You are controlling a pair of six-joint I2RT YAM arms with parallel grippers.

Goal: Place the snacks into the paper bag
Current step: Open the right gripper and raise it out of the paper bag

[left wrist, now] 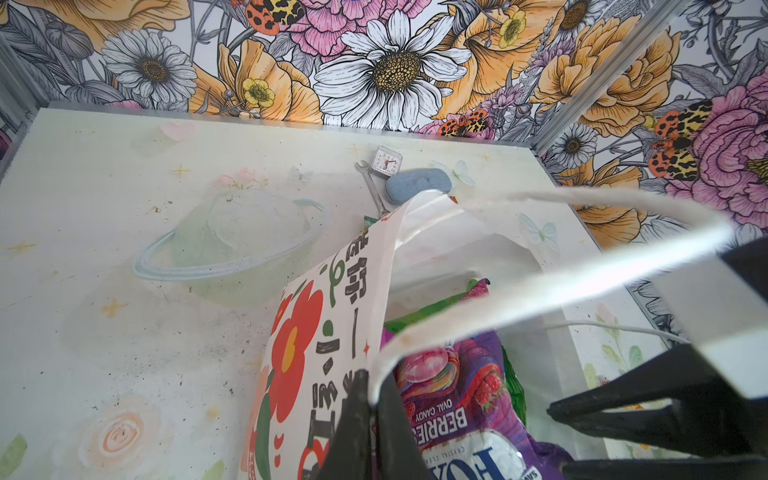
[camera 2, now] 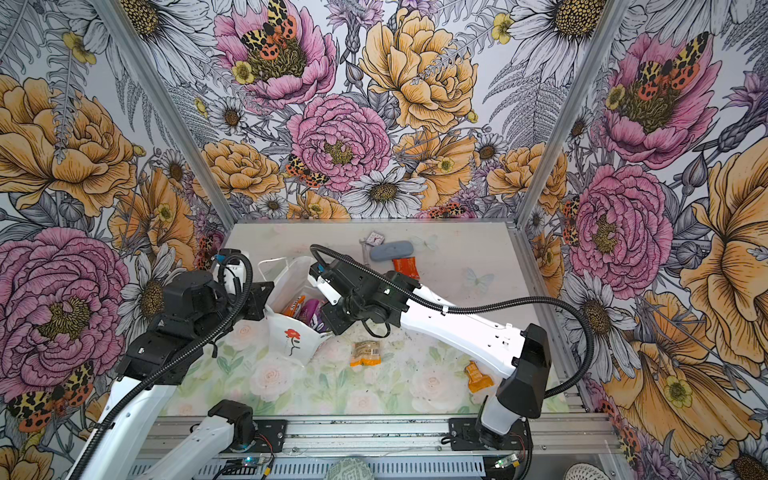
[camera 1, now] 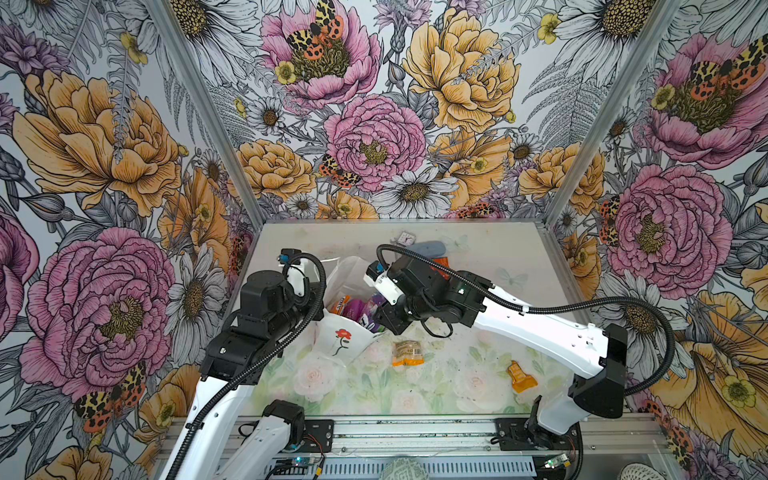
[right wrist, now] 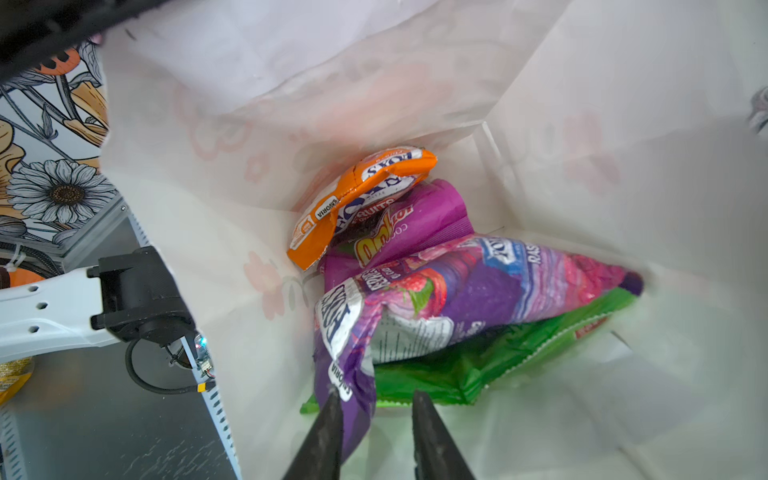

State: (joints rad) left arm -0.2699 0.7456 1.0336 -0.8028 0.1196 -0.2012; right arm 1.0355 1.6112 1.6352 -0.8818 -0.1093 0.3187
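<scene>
the white paper bag [camera 1: 341,338] stands mouth up on the bench [camera 1: 457,390] between the two arms, its red flower showing in both top views. the left end effector [left wrist: 374,399] is pinched tight on the bag's rim, where the cord handle [left wrist: 561,293] meets it. the right end effector [right wrist: 376,399] points down into the bag, jaws a narrow gap apart, a corner of the purple fox's berries bag [right wrist: 478,286] against one finger. that bag lies on a green packet [right wrist: 478,370], beside a magenta packet [right wrist: 419,216] and an orange fox's packet [right wrist: 361,195]. outside on the bench, a small orange packet [camera 1: 408,353] lies near the bag and a crumpled orange packet [camera 1: 521,376] lies nearer the right arm's base.
</scene>
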